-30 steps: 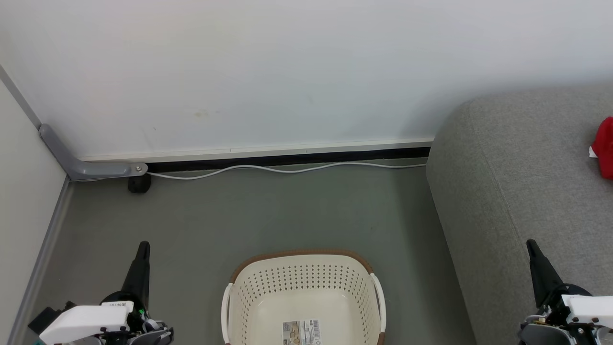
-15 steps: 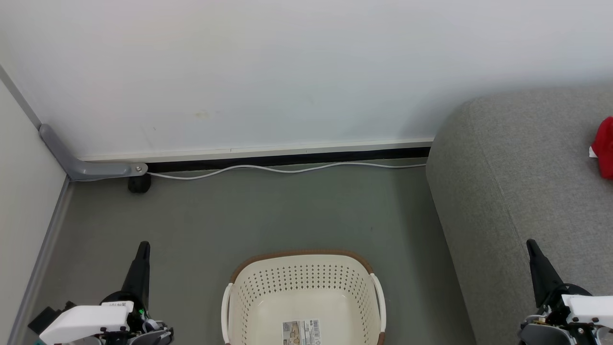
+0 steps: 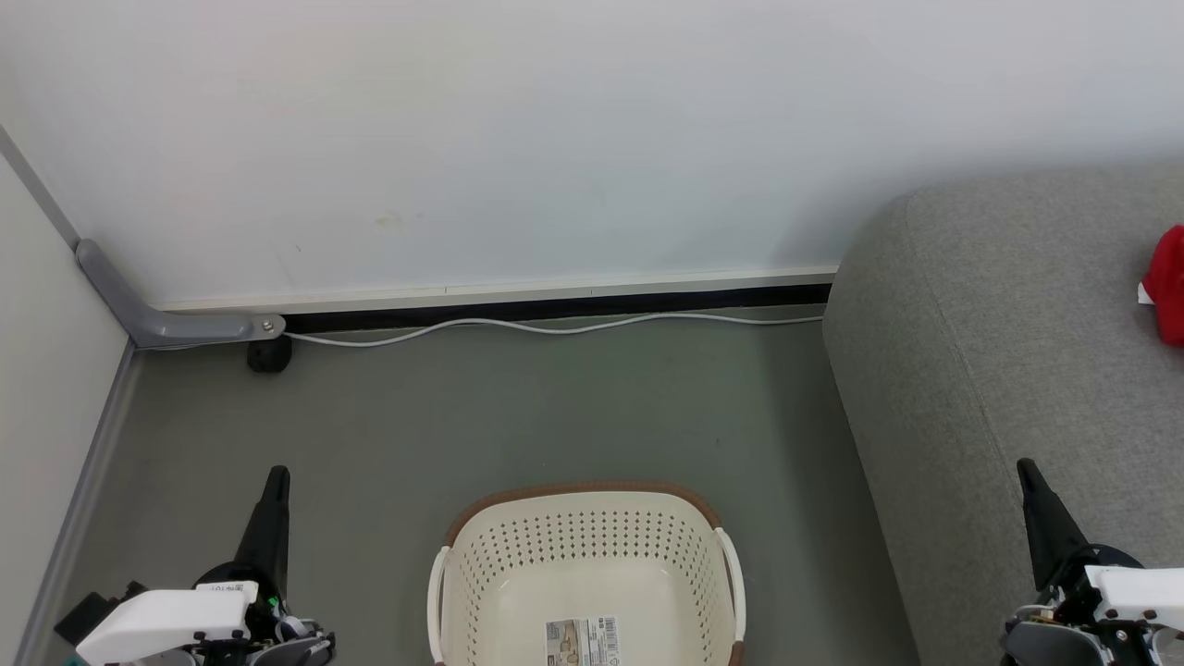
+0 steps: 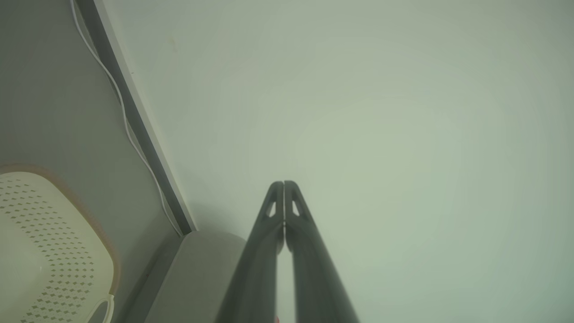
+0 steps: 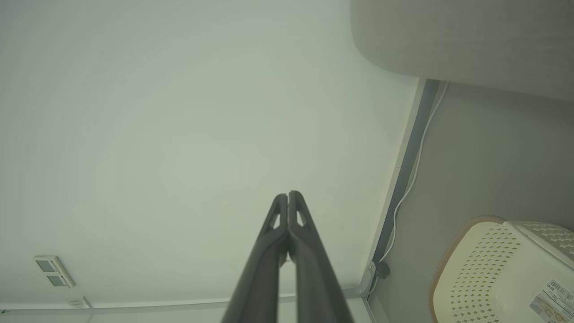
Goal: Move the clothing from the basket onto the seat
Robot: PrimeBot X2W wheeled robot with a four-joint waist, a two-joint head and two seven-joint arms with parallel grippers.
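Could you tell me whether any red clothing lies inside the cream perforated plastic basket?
No, the cream perforated plastic basket holds just a paper label on its visible floor.

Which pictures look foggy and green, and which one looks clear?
Head view: sharp, evenly lit, a soft shadow on the wall beside the seat. Left wrist view: hazy, greenish, low contrast; the shut left claw looks soft-edged. Right wrist view: the same haze; the basket looks washed out.
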